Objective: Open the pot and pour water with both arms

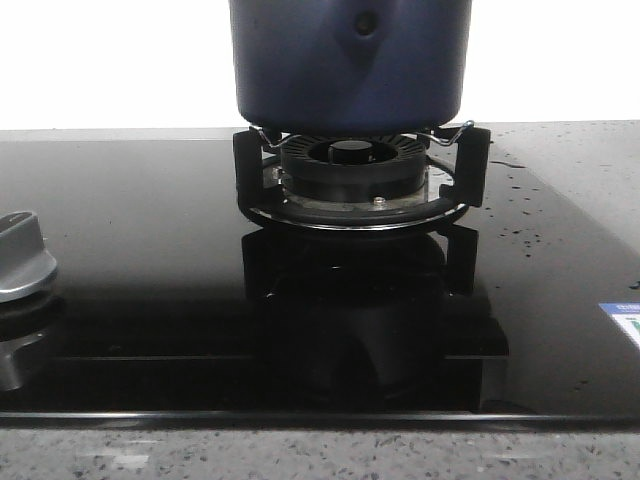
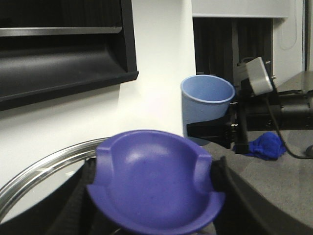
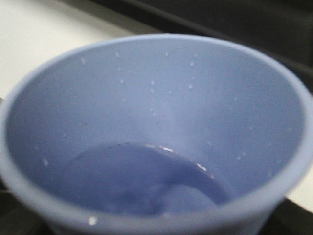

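The main risk is a spill: the light-blue cup (image 3: 156, 147) holds a shallow pool of water, droplets cling to its inner wall, and any tilt before it is over the pot's mouth would put water on the glossy black cooktop (image 1: 130, 290) — already speckled with drops on its right side. The navy-blue pot (image 1: 350, 65) sits on the burner's (image 1: 350, 170) support, its handle mount facing the front camera; its top is cut off, so I cannot tell from that view whether it is open. The left gripper (image 2: 151, 196) appears to pinch a purple lid knob (image 2: 154, 183), with a chrome lid rim (image 2: 44, 169) curving beneath, so the lid seems lifted aside — a weak pinch could drop it. The right arm (image 2: 274, 105) reaches in level and holds the cup; in its wrist view the cup fills the picture.
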You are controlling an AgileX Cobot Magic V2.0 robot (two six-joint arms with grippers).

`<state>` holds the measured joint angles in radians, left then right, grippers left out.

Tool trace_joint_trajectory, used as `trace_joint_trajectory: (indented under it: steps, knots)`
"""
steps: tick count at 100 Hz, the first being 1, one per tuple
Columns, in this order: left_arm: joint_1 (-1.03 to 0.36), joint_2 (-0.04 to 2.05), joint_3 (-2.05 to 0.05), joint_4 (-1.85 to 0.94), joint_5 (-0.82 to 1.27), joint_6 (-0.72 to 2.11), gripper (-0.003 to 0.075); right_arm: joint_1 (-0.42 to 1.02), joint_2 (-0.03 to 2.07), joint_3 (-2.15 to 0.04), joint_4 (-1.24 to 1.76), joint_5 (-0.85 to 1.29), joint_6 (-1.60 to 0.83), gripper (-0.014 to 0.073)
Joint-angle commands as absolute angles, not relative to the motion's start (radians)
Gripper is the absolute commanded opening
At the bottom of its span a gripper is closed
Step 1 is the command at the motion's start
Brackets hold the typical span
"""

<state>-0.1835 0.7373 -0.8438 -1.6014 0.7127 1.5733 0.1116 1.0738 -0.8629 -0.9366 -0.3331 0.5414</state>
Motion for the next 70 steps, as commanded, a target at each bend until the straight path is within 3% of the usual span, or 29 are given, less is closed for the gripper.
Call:
trace_joint_trajectory:
  steps: [1,70]
  knots:
    - [-0.182,0.732,-0.873,-1.704,0.699,1.563,0.0263,0.132,1.089,-0.949,-0.933,-0.367,0.545,0.0240]
    - [-0.182,0.732,-0.873,-1.715,0.699,1.563,0.0263,0.263,1.314,-1.152,-1.231,-0.316,0.545,0.0240]
